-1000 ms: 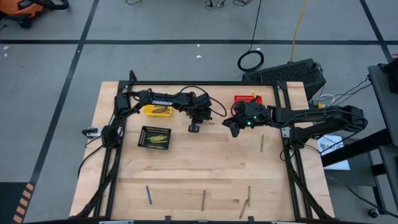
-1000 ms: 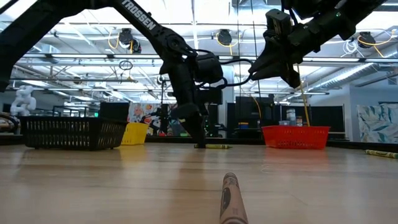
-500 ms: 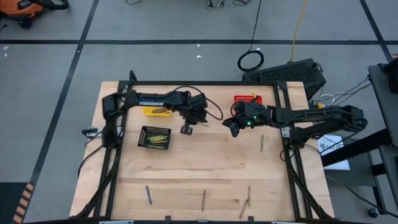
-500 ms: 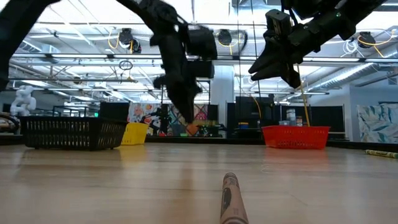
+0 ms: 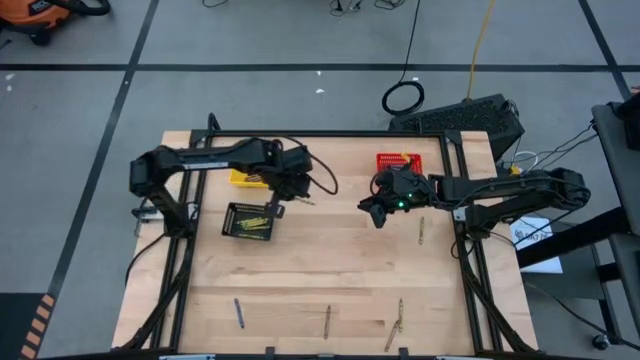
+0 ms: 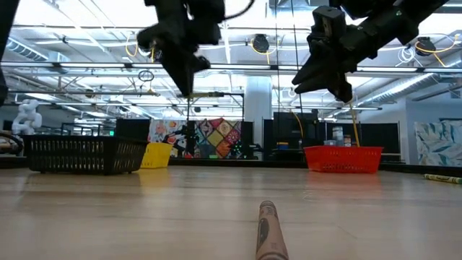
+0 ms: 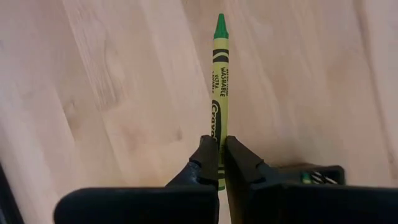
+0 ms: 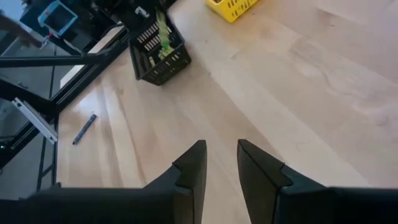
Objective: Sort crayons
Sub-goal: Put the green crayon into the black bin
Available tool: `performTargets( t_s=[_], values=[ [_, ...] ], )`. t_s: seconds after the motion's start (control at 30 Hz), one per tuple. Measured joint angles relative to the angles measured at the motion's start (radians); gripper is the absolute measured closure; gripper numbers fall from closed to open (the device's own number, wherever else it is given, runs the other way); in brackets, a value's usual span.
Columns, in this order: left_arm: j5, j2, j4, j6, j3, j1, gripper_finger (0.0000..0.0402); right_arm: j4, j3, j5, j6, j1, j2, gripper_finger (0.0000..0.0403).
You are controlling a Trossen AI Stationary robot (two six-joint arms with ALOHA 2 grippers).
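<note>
Between the clamped left gripper [image 7: 217,165] fingers, a green crayon [image 7: 219,81], tip straight out, lengthwise.

Industrial lab hall: exposed ceiling trusses [image 6: 238,68], taped concrete floor [image 5: 90,90], cables.

The black mesh basket [image 5: 248,221] sits at nine o'clock of table centre, the yellow mesh basket [image 5: 243,178] just behind it. The red mesh basket [image 5: 392,160] stands at one o'clock. Four loose crayons [image 5: 327,321] lie along the six o'clock edge, a fifth [image 5: 421,231] at three o'clock.
</note>
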Motion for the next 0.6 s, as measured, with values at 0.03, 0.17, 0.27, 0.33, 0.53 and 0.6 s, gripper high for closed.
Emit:
performTargets(
  t_s=[0.03, 0.17, 0.27, 0.33, 0.53, 0.6],
  values=[
    [0.000, -0.018, -0.015, -0.009, 0.000, -0.004, 0.0401, -0.001, 0.000, 0.001, 0.000, 0.004, 0.000, 0.0325],
    [-0.002, -0.085, -0.088, -0.033, 0.000, -0.025, 0.0398, -0.006, 0.000, 0.001, 0.027, 0.018, 0.000, 0.0325],
    [-0.001, -0.121, -0.130, -0.078, 0.000, -0.044, 0.0398, -0.008, 0.000, 0.003, 0.034, 0.027, 0.000, 0.0325],
    [-0.001, -0.142, -0.168, -0.092, 0.000, -0.055, 0.0398, -0.008, 0.000, 0.005, 0.043, 0.034, 0.000, 0.0325],
    [0.001, -0.184, -0.231, -0.163, 0.000, -0.091, 0.0400, -0.009, 0.000, 0.040, 0.052, 0.054, 0.000, 0.0325],
    [0.000, -0.198, -0.239, -0.171, -0.004, -0.099, 0.0400, -0.013, 0.000, 0.053, 0.053, 0.062, 0.000, 0.0325]
  ],
)
